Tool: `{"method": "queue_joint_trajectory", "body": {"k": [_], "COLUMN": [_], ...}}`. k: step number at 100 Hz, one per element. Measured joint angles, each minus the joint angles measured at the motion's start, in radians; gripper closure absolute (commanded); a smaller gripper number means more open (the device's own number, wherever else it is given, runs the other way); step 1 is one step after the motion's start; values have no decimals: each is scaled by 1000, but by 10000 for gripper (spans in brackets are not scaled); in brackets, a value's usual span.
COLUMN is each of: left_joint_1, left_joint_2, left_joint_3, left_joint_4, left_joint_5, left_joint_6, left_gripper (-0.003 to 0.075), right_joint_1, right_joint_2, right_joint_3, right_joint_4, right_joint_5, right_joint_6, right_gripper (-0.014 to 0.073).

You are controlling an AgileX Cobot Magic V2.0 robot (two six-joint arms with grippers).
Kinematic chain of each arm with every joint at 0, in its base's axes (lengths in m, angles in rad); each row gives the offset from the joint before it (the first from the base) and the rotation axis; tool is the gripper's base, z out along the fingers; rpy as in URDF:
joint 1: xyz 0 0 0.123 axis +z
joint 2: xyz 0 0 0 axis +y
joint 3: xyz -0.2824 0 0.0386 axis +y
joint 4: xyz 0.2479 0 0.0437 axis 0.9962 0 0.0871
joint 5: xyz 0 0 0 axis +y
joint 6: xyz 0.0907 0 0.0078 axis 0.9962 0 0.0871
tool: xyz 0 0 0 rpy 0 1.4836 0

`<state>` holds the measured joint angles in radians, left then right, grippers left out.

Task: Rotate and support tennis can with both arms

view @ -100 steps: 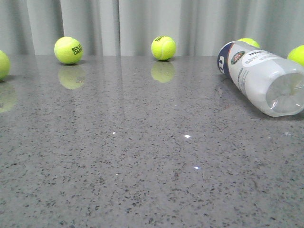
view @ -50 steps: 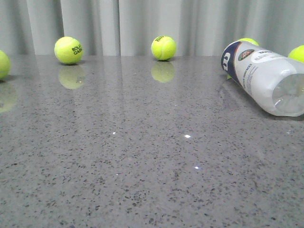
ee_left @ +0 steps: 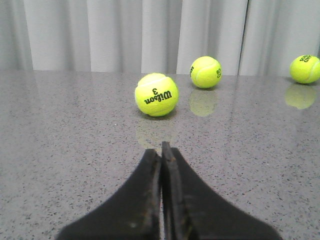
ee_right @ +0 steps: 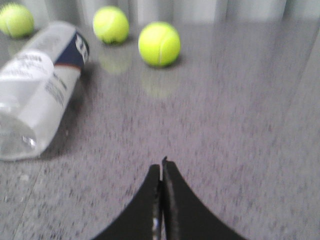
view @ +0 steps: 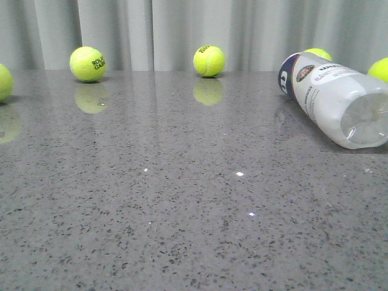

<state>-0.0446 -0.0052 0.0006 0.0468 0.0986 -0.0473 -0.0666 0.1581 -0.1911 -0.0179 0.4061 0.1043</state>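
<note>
The tennis can [view: 336, 97] lies on its side at the far right of the grey table, ridged clear base toward the camera, navy and white label end toward the curtain. It also shows in the right wrist view [ee_right: 37, 85]. My right gripper [ee_right: 161, 167] is shut and empty, low over the table, apart from the can. My left gripper [ee_left: 161, 150] is shut and empty, pointing at a Wilson 3 tennis ball [ee_left: 156, 94]. Neither gripper shows in the front view.
Tennis balls lie along the back by the curtain [view: 88, 63], [view: 208, 60], one at the left edge [view: 3, 82], two beside the can [view: 379, 69], [view: 319, 53]. The right wrist view shows balls near the can's label end [ee_right: 159, 44], [ee_right: 111, 24].
The can has rocked: it shifted right and back half a second ago, then rolled back left to about where it lay before. The balls have not moved.
</note>
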Motion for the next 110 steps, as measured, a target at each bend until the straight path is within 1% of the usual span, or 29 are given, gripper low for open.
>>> {"method": "queue_joint_trajectory", "body": {"k": [6,15,20,22,27,30,31,32,34,35,39,41,43,46,49,65,76,88,110], "left_joint_1": [0,0,0,0,0,0,0,0,0,0,0,0,0,0,0,0,0,0,0], "left_joint_2": [0,0,0,0,0,0,0,0,0,0,0,0,0,0,0,0,0,0,0], "left_joint_3": [0,0,0,0,0,0,0,0,0,0,0,0,0,0,0,0,0,0,0], "left_joint_4": [0,0,0,0,0,0,0,0,0,0,0,0,0,0,0,0,0,0,0], "left_joint_5": [0,0,0,0,0,0,0,0,0,0,0,0,0,0,0,0,0,0,0], "left_joint_6": [0,0,0,0,0,0,0,0,0,0,0,0,0,0,0,0,0,0,0], "left_gripper": [739,739,739,739,739,738,738,738,739,738,739,739,739,739,738,738,739,738,739], "right_joint_1": [0,0,0,0,0,0,0,0,0,0,0,0,0,0,0,0,9,51,155], "right_joint_2": [85,209,275,303,367,402,419,428,453,462,509,532,553,580,605,733,822,929,1151], "right_joint_3": [-54,-128,-179,-192,-247,-276,-283,-298,-319,-327,-370,-391,-405,-440,-469,-629,-738,-849,-1034], "right_joint_4": [18,41,45,48,50,50,50,51,51,51,51,51,53,53,58,111,162,191,243], "right_joint_5": [64,121,147,154,179,193,197,204,214,218,236,244,250,266,280,381,457,537,611], "right_joint_6": [0,0,0,0,0,0,0,0,0,0,0,0,0,0,0,0,-6,-18,-20], "right_gripper": [653,643,603,574,470,374,354,311,268,225,105,69,6,-43,-74,-10,-3,-3,-3]}}
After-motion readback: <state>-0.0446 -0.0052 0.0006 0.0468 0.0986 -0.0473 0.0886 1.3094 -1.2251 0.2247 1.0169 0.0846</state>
